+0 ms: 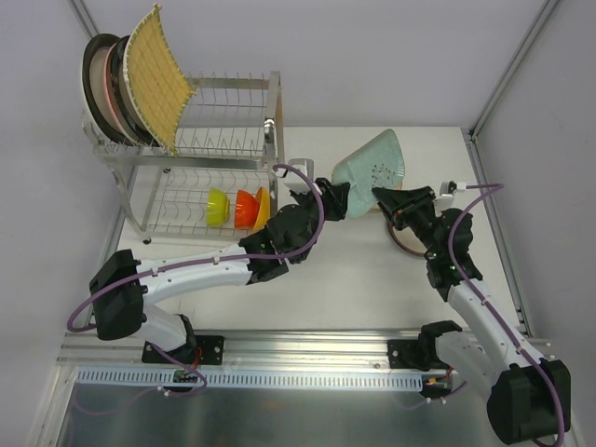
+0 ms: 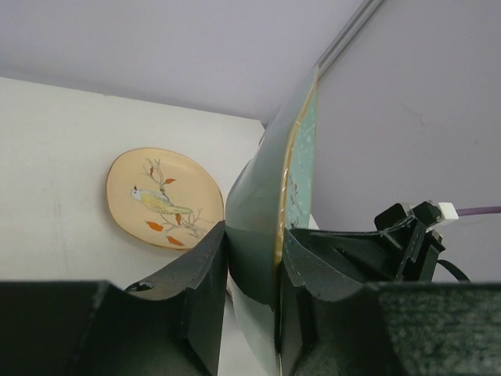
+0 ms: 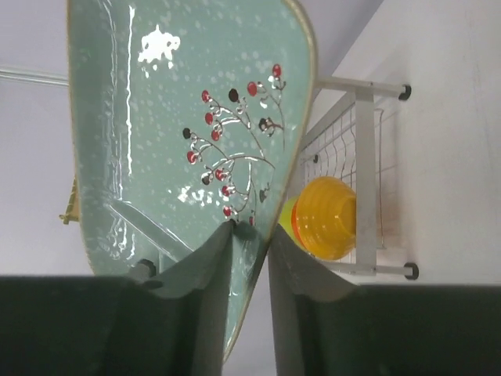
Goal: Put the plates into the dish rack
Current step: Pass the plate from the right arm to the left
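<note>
Left wrist view: my left fingers (image 2: 213,251) are clamping one rim of the pale teal dish (image 2: 262,188), which is standing on edge between them. In the right wrist view my right fingers (image 3: 215,262) are pinching the opposite rim of the same dish, its berry sprig facing the lens. Both sets of fingers are closed on it, and it is hanging in the air over the far half of the worktop (image 1: 372,279), right of midway between the left and right edges. I am reading this as a handover to the left arm. To do it well, I should be holding the left grip firm, parting the right fingers only a little and backing them straight off the rim so the dish is not twisting. The carry should then go on edge to the dish rack (image 1: 276,121) at the far left corner, aiming for free prongs (image 1: 233,93) beside the yellow woven square (image 1: 158,79). A beige bird plate (image 2: 164,200) is lying flat toward the right edge.
</note>
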Controlling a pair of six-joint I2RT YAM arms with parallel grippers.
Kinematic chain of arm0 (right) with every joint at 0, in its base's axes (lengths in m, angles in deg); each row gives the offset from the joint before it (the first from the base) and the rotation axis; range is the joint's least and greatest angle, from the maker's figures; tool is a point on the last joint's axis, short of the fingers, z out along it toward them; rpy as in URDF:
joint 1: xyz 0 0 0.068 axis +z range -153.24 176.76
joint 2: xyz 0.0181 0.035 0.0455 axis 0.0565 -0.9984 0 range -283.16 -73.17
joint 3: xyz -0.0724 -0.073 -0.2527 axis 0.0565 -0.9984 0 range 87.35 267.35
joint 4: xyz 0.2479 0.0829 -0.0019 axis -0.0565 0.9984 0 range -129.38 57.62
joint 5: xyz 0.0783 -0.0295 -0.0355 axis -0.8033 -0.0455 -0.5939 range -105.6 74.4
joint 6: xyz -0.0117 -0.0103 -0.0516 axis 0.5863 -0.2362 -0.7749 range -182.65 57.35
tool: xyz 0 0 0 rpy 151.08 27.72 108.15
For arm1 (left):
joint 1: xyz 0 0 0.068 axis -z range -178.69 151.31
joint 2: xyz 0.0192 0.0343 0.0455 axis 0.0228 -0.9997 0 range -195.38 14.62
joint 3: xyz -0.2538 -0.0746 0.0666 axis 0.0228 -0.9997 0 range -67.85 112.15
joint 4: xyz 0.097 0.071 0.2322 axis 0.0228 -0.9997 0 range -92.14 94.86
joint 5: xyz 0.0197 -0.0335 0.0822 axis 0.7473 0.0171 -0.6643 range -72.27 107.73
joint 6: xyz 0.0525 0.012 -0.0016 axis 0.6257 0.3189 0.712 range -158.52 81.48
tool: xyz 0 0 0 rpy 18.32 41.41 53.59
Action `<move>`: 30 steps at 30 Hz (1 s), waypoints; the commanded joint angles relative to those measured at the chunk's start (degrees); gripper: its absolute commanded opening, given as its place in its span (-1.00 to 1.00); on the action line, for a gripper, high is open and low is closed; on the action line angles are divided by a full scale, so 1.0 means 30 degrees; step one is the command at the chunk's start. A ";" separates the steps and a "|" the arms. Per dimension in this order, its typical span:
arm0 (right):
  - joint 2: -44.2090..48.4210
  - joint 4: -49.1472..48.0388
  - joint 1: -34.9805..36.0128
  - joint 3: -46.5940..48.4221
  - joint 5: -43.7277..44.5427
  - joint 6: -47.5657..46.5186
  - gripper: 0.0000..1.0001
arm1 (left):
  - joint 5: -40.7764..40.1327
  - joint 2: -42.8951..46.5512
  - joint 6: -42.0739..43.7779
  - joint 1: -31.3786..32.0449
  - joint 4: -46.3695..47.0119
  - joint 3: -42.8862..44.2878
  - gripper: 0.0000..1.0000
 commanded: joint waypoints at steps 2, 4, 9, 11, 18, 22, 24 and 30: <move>0.0875 -0.1248 0.0334 0.0075 -0.1723 -0.0951 -0.25 | 0.0215 0.1073 0.1915 0.0184 0.3676 -0.0078 -1.00; 0.0875 -0.0956 0.0334 0.0075 -0.1928 -0.1243 -0.15 | 0.0538 0.1160 0.2561 0.0184 0.4119 -0.0079 -1.00; 0.0934 -0.0399 0.0305 0.0046 -0.2017 -0.1742 -0.03 | 0.0920 0.1190 0.3326 0.0155 0.5290 -0.0253 -1.00; 0.0876 -0.0252 0.0305 0.0017 -0.2075 -0.1888 0.06 | 0.0949 0.1248 0.3706 0.0155 0.5556 -0.0312 -1.00; 0.0963 0.0363 0.0305 -0.0013 -0.2280 -0.2474 0.28 | 0.0452 0.1424 0.4556 0.0155 0.7313 -0.0635 -1.00; 0.1197 0.1094 0.0305 0.0221 -0.2922 -0.3262 0.46 | 0.0188 0.1366 0.5375 0.0155 0.8717 -0.0635 -1.00; 0.1372 0.1593 0.0304 0.0483 -0.3187 -0.3761 0.58 | -0.0046 0.1336 0.6017 0.0155 0.9158 -0.0519 -1.00; 0.1812 0.4519 0.0334 0.2327 -0.5119 -0.7216 0.78 | -0.0340 0.0957 0.8301 0.0126 1.1443 0.0213 -1.00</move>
